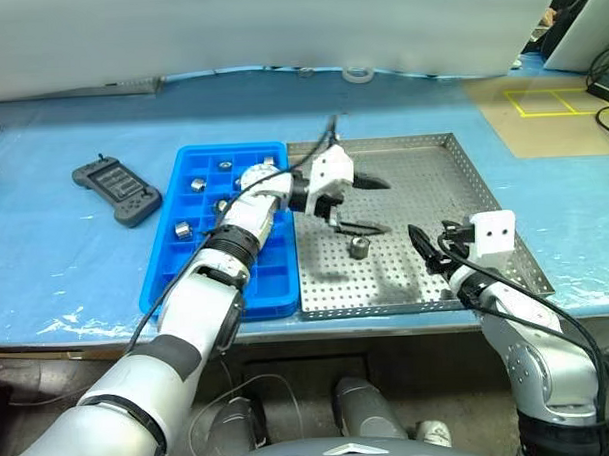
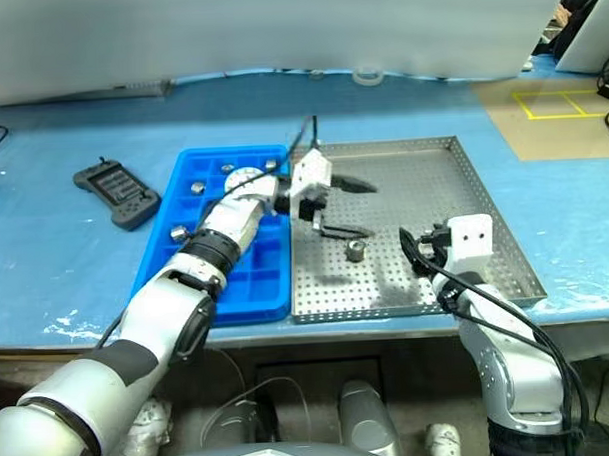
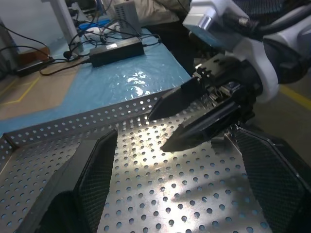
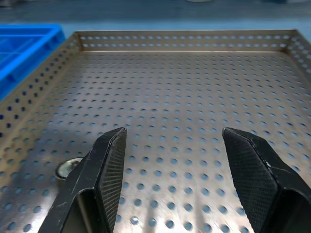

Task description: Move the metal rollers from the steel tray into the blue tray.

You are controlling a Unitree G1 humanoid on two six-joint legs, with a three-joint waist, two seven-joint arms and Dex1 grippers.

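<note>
The steel tray (image 1: pixel 433 183) lies right of the blue tray (image 1: pixel 271 279), their edges side by side. One metal roller (image 1: pixel 359 248) stands on the steel tray's perforated floor near its front left. It also peeks out beside a finger as a roller (image 4: pixel 68 169) in the right wrist view. Several rollers (image 1: pixel 197 184) sit in the blue tray's compartments. My left gripper (image 1: pixel 372 206) hovers over the steel tray above the roller, pointing right, open and empty. My right gripper (image 1: pixel 425 249) is low over the tray's front right, open and empty, and faces the left one.
A black handheld controller (image 1: pixel 117 191) lies on the blue table cover left of the blue tray. A white tape ring (image 1: pixel 357 74) sits at the table's far edge. A black power adapter (image 3: pixel 116 48) with cables lies beyond the steel tray's right rim.
</note>
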